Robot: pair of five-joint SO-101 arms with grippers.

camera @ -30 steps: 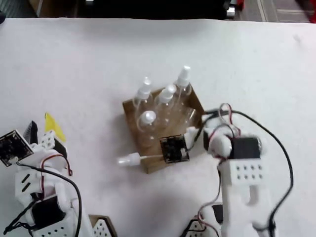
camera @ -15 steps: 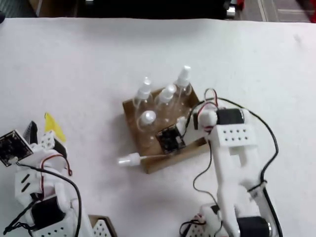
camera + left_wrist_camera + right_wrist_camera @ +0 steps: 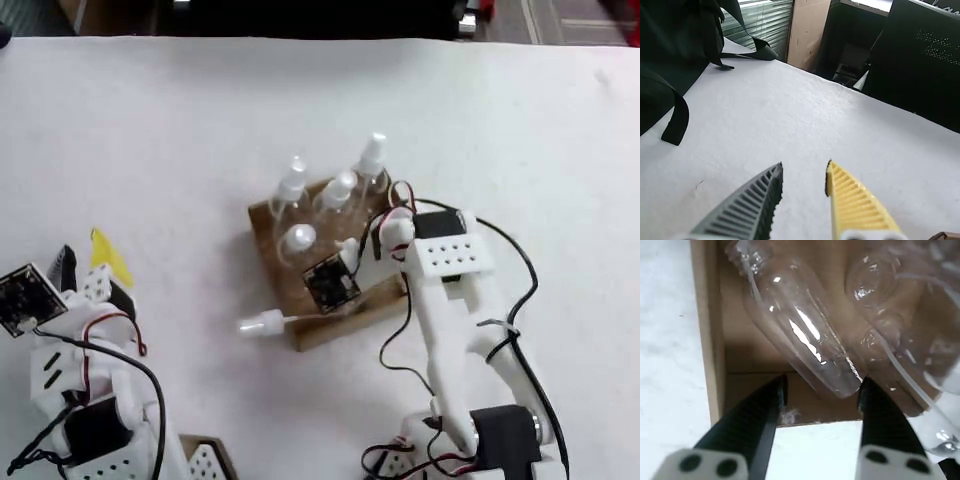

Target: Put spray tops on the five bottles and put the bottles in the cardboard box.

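Four clear plastic bottles with white spray tops (image 3: 338,190) are stood in the brown cardboard box (image 3: 345,322). A fifth clear bottle (image 3: 800,335), with no top, is laid flat there between the wide-apart jaws of the right gripper (image 3: 822,382). The last white spray top (image 3: 260,323) is seen on the white table (image 3: 150,130), at eight o'clock from the box. Next, that bottle likely needs to be gripped. The jaws of the left gripper (image 3: 804,175), at nine o'clock, are slightly apart.

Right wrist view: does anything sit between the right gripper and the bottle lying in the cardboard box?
Nothing visible does. The right gripper is open, and the base end of the lying bottle shows in the gap between its fingers, inside the cardboard box. Another bottle crowds one side but not the gap.
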